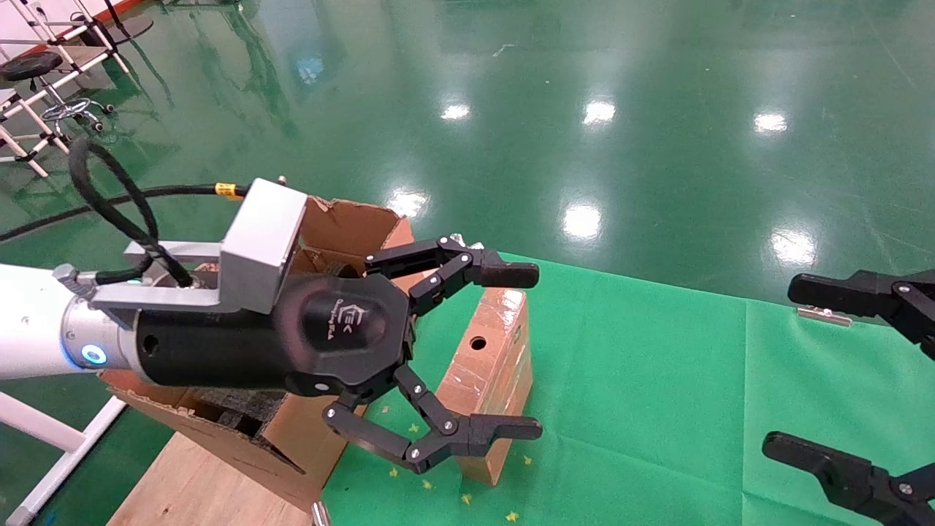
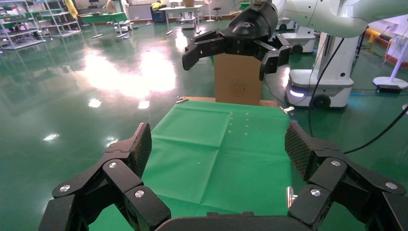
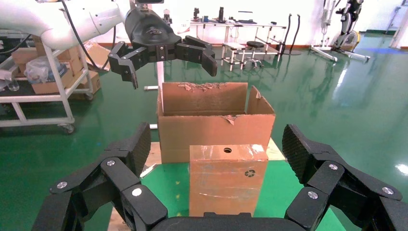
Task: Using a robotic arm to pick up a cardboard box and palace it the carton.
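Small slim brown tape-wrapped cardboard box (image 1: 491, 365), round hole in upper face, glossy tape glinting, standing upright on green cloth (image 1: 657, 380), apart from large ragged-flapped brown carton (image 1: 343, 234) at its 9 o'clock. White-armed left gripper (image 1: 504, 351) hovering above box, fingers spread apart, gripping nothing. Right gripper (image 1: 847, 372) sitting at 3 o'clock, fingers apart.

My head camera looks obliquely down, close over the carton (image 1: 343, 226). My right wrist camera faces the carton (image 3: 216, 127) low and level from nearby; my left wrist camera looks across the desk (image 2: 216, 144) from farther off. The first two share the carton.
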